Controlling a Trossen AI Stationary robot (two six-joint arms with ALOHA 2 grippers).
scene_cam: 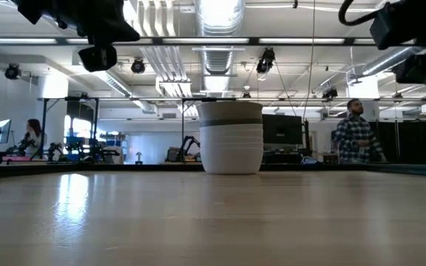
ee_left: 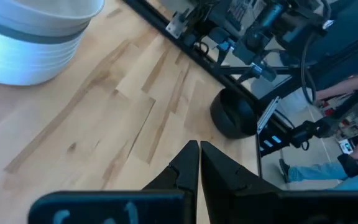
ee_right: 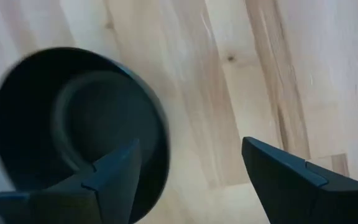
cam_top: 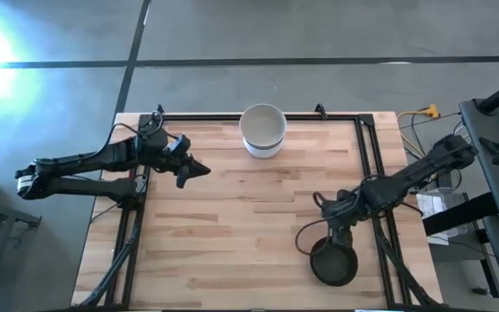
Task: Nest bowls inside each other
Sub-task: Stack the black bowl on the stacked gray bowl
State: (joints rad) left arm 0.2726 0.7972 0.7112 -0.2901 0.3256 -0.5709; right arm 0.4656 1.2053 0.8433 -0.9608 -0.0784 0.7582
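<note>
A stack of nested bowls (cam_top: 262, 130), white with a grey one among them, stands on its base near the table's far edge and also shows in the low view (scene_cam: 231, 137) and the left wrist view (ee_left: 30, 37). One black bowl (cam_top: 333, 263) sits mouth up near the table's near right corner. My right gripper (cam_top: 335, 232) is open just on the far side of it; in its wrist view (ee_right: 190, 146) one finger (ee_right: 114, 177) stands over the black bowl's rim (ee_right: 157, 134) and the other over bare wood. My left gripper (cam_top: 203, 168) is shut, hovering at the table's left (ee_left: 198, 146). My right gripper comes at the black bowl from above, slanting down. One open finger stands over the rim, at the side toward the table's far edge; I cannot tell whether it touches the bowl. The bowl rests on the table.
A black metal frame (cam_top: 366, 147) runs along the table's far, left and right edges. Cables (cam_top: 306, 238) loop beside the right gripper. Bare wood lies between the stack and the black bowl. People stand in the room beyond (scene_cam: 357, 133).
</note>
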